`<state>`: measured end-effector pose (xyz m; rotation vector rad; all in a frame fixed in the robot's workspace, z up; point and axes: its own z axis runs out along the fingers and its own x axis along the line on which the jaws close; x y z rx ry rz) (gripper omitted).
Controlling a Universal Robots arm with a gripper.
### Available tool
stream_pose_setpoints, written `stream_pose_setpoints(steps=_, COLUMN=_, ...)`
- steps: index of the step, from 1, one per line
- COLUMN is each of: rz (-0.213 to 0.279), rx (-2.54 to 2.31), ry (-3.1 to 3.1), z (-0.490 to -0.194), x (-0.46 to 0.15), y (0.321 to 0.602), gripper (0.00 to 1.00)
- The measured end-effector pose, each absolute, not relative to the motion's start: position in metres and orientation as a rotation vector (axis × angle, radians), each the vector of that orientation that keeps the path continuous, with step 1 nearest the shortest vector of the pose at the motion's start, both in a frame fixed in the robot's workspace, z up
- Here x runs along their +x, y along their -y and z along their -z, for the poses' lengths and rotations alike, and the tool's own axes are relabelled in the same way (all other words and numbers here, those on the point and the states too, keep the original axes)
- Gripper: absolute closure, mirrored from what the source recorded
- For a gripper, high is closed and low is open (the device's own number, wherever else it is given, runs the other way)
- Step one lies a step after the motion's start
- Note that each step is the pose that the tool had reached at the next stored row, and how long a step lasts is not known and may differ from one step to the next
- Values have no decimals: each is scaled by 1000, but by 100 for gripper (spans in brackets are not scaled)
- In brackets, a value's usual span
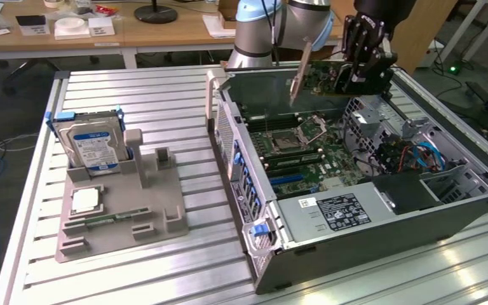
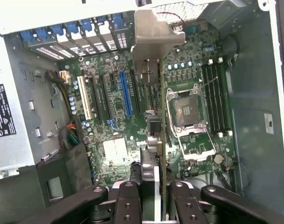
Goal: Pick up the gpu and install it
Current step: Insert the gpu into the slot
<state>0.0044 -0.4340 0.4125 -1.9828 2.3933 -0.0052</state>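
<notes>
Above the open computer case, the gripper is clenching the gpu between its fingers, holding it in the air clear of the motherboard. In the wrist view the gripper is carrying the gpu edge-on, hanging over the board between the blue slot and the processor socket. On the exterior view's left, well apart, a hard drive is standing upright in a grey holder on the slatted table.
</notes>
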Motion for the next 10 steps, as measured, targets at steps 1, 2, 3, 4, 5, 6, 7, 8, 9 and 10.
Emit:
stream_pose_setpoints(steps=1, rz=5, rx=-1993, ry=-2385, z=-411, x=4, y=434, gripper=72)
stream_pose_setpoints(steps=2, rz=4, rx=-2002, ry=-2377, z=-410, x=4, y=434, gripper=72)
stream_pose_setpoints(steps=3, rz=3, rx=-2012, ry=-2368, z=-408, x=4, y=434, gripper=72)
stream_pose_setpoints(steps=4, rz=-1, rx=-2017, ry=-2361, z=-407, x=4, y=434, gripper=72)
stream_pose_setpoints(steps=5, rz=-4, rx=-2018, ry=-2357, z=-405, x=3, y=434, gripper=72)
stream_pose_setpoints(steps=6, rz=-7, rx=-2020, ry=-2354, z=-404, x=2, y=434, gripper=72)
stream_pose_setpoints(steps=7, rz=-7, rx=-2026, ry=-2349, z=-402, x=2, y=433, gripper=72)
stream_pose_setpoints(steps=8, rz=-8, rx=-2037, ry=-2339, z=-400, x=2, y=433, gripper=72)
stream_pose_setpoints(steps=9, rz=-8, rx=-2045, ry=-2332, z=-398, x=2, y=433, gripper=72)
stream_pose_setpoints(steps=10, rz=-8, rx=-2059, ry=-2320, z=-397, x=2, y=433, gripper=72)
